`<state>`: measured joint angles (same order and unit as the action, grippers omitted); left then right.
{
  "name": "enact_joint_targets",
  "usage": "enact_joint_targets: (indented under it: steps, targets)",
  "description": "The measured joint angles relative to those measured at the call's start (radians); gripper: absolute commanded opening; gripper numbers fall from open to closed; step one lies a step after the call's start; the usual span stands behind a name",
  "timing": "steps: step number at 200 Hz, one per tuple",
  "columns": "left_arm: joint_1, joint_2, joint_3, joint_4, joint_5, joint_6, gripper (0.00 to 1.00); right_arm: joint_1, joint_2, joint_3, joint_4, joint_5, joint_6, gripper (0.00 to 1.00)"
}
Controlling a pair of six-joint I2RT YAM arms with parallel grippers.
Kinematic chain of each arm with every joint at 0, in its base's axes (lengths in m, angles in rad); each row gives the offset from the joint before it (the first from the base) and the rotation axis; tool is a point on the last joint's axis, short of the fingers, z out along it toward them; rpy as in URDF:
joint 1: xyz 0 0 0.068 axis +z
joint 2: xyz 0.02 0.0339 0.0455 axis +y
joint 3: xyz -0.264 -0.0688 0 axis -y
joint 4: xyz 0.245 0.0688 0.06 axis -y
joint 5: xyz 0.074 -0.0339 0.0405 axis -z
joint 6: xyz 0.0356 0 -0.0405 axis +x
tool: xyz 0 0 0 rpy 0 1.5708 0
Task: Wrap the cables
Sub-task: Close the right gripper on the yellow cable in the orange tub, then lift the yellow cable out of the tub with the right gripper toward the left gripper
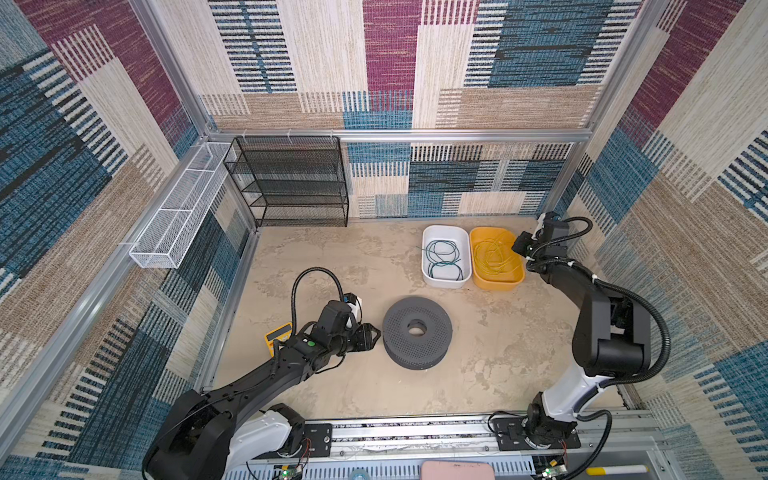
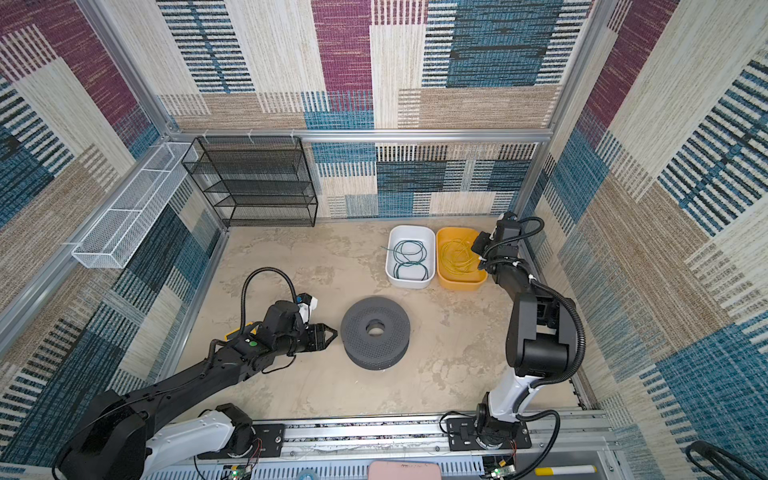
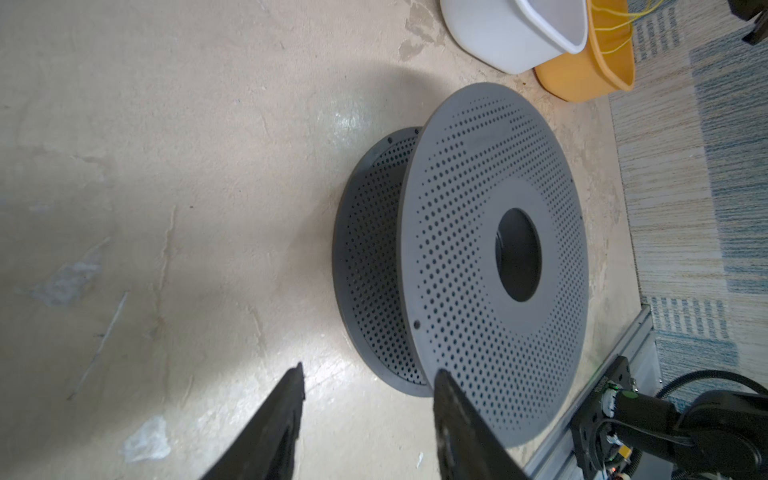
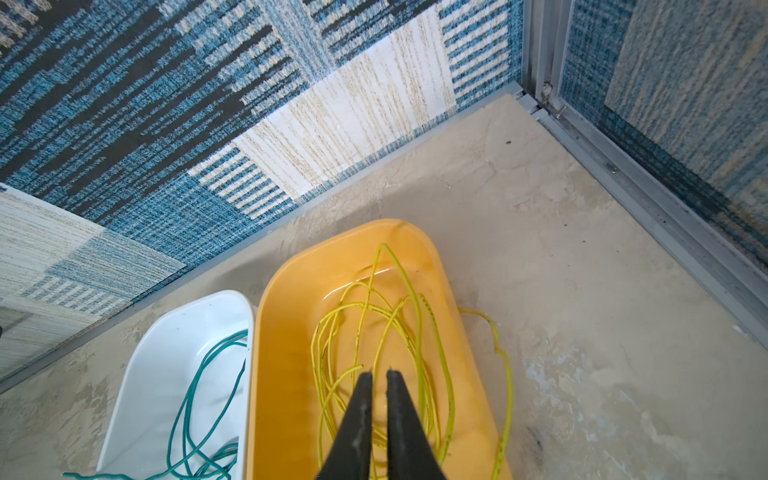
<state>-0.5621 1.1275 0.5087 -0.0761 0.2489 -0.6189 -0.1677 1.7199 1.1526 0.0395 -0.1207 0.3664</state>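
Left arm stretched low and level; left end effector released, fingers spread just beside the rim of the grey perforated spool on the mottled worktop. Right arm bent down over the glossy orange tub; right end effector nearly clenched above the thin, loosely looped yellow cable, and I cannot tell whether it pinches a strand. The green cable is coiled in the white tub.

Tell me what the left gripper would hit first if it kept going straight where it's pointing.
Probably the gray perforated spool: the left gripper points at its near rim, nothing between, though height is unclear.
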Motion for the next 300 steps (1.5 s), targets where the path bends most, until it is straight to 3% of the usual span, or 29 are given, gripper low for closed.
enact_joint_targets:
  steps: [11,22,34,119,163,192,300]
  targets:
    - [0.0,-0.002,0.0,0.0,0.0,0.0,0.53,0.0,-0.003,-0.004,0.001,-0.003,0.0,0.16]
    - [0.0,-0.003,0.0,0.0,0.0,0.0,0.53,0.0,-0.003,-0.004,0.001,-0.008,0.004,0.3]
    - [0.0,-0.003,0.0,-0.001,0.0,0.0,0.53,0.0,0.008,0.004,-0.001,-0.009,0.007,0.33]
    - [0.0,0.019,0.027,-0.012,0.001,0.001,0.53,0.0,0.161,0.114,-0.082,0.001,-0.017,0.35]
    - [0.0,0.066,0.068,-0.018,0.007,0.005,0.5,0.0,0.194,0.133,-0.093,-0.002,-0.02,0.09]
    - [0.0,0.069,0.077,-0.018,0.016,0.005,0.5,0.0,0.169,0.11,-0.089,-0.018,-0.015,0.01]
    - [-0.001,0.005,0.068,-0.019,0.019,0.004,0.48,0.003,-0.098,-0.013,-0.018,-0.089,0.082,0.0]
